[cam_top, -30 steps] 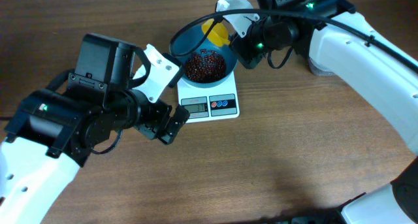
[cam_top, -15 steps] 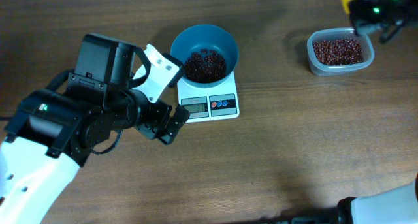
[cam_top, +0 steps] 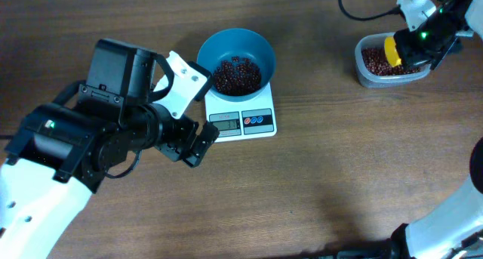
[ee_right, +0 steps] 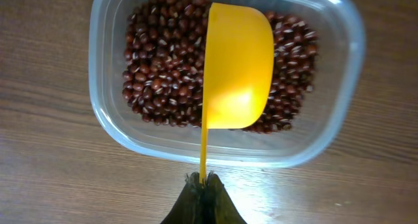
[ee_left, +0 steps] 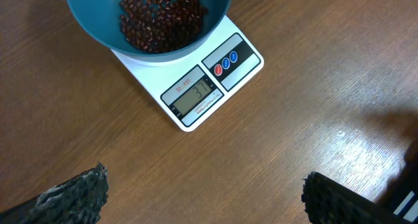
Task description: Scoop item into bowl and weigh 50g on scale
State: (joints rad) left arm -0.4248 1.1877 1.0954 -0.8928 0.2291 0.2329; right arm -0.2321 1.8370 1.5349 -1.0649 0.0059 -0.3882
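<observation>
The teal-blue bowl (cam_top: 236,44) sits on the white scale (cam_top: 243,121) and holds a heap of reddish-brown beans (cam_top: 236,74). Bowl (ee_left: 98,18), beans (ee_left: 160,21) and scale (ee_left: 212,77) also show in the left wrist view. My left gripper (cam_top: 195,142) is open and empty over bare wood just left of the scale; its fingertips (ee_left: 206,198) frame bare table. My right gripper (ee_right: 204,185) is shut on the handle of a yellow scoop (ee_right: 238,67). The scoop hangs empty, turned on its side, over the beans (ee_right: 157,74) in the clear tub (ee_right: 111,139).
The clear tub (cam_top: 365,76) of beans stands at the far right of the table, with the yellow scoop (cam_top: 392,51) over it. The right arm's cable (cam_top: 362,16) loops above it. The left arm's body (cam_top: 90,138) covers the table's left side.
My right gripper with the yellow scoop has left the bowl, swung right across the table, and now hangs over the clear tub. The left arm has not moved.
</observation>
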